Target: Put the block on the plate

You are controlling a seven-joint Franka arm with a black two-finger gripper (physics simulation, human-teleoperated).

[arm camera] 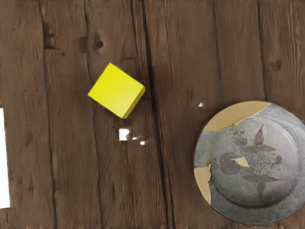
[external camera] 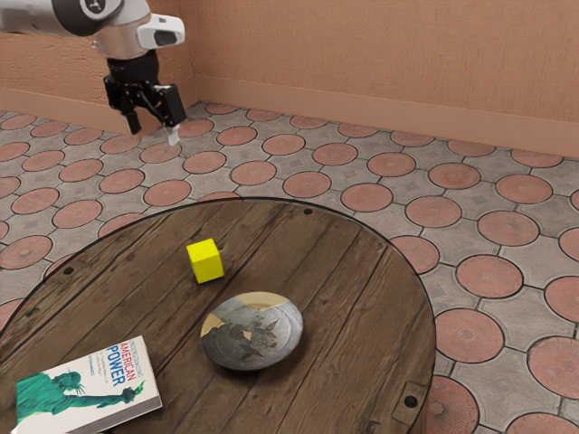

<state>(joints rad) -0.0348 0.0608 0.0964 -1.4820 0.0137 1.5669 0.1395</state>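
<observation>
While the claw hangs well above the counter, its two fingers stand apart with nothing between them. The yellow block sits on the bare wood of the round counter, near the plate but not touching it. Patterned in grey and tan, the plate lies face up and holds nothing. A book lies flat toward the exterior view's lower left, apart from both.
</observation>
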